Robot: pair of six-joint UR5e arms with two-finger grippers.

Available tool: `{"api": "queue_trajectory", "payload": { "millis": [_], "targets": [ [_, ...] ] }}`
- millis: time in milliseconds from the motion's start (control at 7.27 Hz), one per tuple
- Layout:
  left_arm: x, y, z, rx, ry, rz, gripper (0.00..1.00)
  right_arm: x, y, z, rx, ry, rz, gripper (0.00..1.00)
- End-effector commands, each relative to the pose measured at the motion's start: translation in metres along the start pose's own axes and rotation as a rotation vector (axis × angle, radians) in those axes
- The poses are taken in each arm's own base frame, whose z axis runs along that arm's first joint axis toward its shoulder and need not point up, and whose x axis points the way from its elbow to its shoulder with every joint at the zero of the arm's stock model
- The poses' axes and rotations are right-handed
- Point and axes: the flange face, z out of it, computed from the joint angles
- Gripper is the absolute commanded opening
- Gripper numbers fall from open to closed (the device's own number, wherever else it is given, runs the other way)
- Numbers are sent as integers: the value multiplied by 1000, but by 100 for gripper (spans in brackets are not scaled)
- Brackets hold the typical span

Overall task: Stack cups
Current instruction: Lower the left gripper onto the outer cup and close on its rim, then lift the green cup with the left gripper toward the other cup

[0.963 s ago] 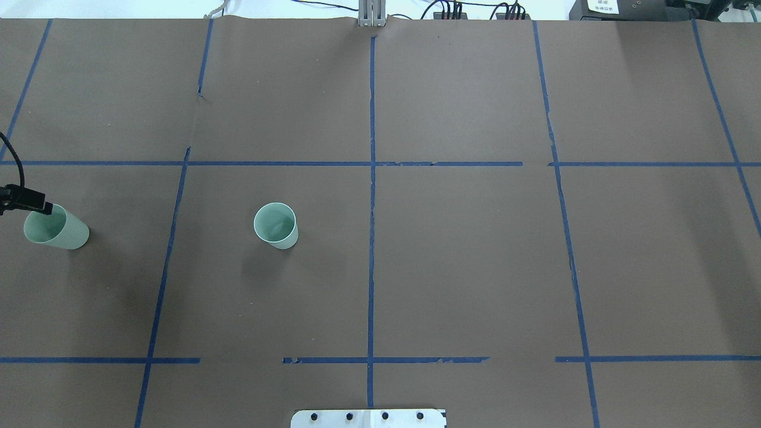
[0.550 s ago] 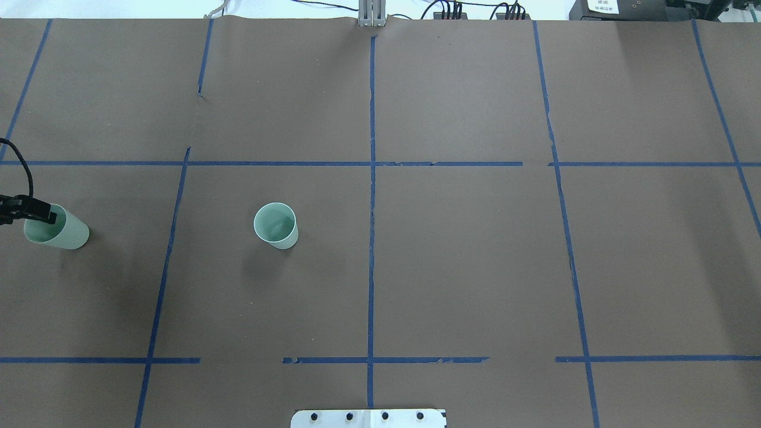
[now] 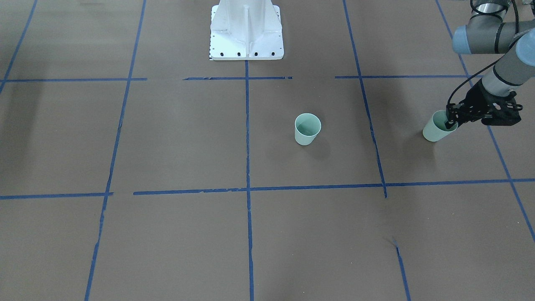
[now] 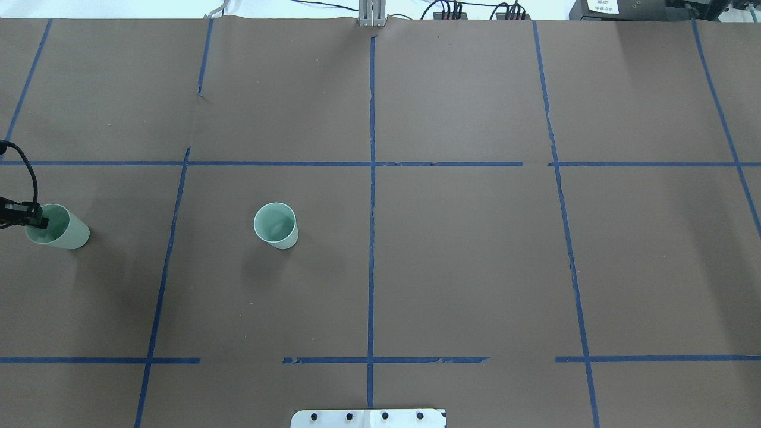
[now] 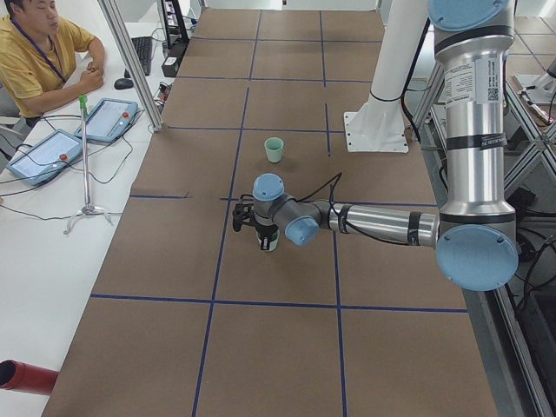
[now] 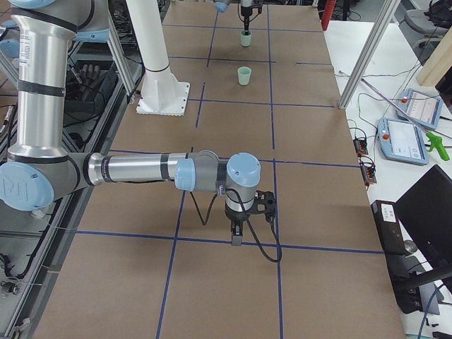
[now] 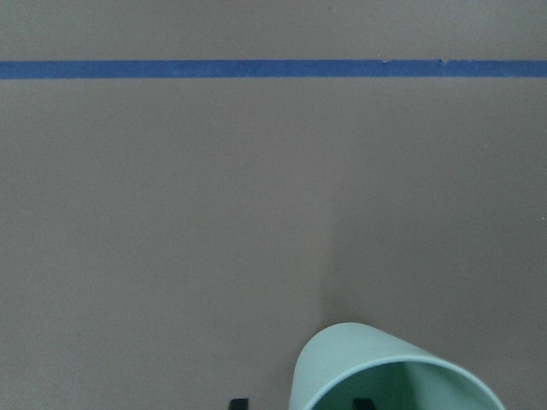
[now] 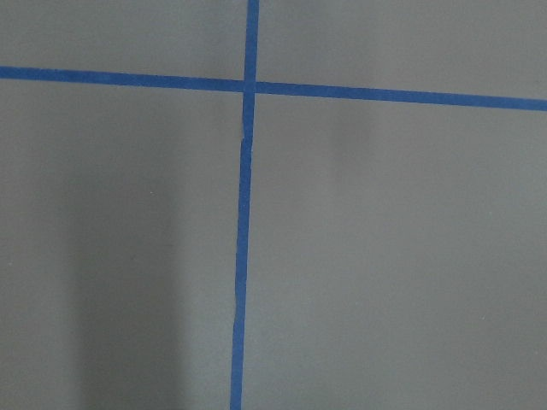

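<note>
Two pale mint-green cups stand upright on the brown table. One cup (image 4: 276, 226) is left of the centre line and also shows in the front view (image 3: 307, 129). The other cup (image 4: 62, 232) is near the table's left edge and also shows in the front view (image 3: 434, 131) and the left wrist view (image 7: 385, 367). My left gripper (image 3: 449, 122) is closing on this cup's rim, one finger inside the cup and one outside its wall; it also shows in the overhead view (image 4: 38, 223). My right gripper (image 6: 236, 236) hangs far from both cups; I cannot tell whether it is open or shut.
Blue tape lines (image 4: 371, 178) divide the brown paper table cover into squares. The robot's white base (image 3: 246, 31) stands at the table's near edge. An operator (image 5: 39, 52) sits beside tablets at the far side.
My left gripper has come down and drawn back a little, so its fingertips now sit at the left cup's rim. The middle cup has not moved.
</note>
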Motion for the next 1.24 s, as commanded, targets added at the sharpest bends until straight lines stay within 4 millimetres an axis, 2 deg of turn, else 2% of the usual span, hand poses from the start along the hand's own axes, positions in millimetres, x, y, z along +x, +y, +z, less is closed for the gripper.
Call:
{"api": "queue_trajectory", "payload": {
  "millis": [0,138,550,688,825,962,1100],
  "targets": [
    [10,-3,-17,28,18,11,0,0,0,0,0,0,0,100],
    [28,-4,-35,32,29,19,0,0,0,0,-1,0,-1,100],
    [116,-2,-122,32,55,-46,0,0,0,0,-1,0,-1,100],
    [146,-18,-134,61,95,-120,0,0,0,0,-1,0,-1,100],
    [187,-32,-145,72,143,-192,0,0,0,0,-1,0,-1,100],
    [239,-35,-140,26,152,-222,0,0,0,0,-1,0,-1,100],
    [289,-39,-145,1,161,-269,0,0,0,0,0,0,0,100]
  ]
}}
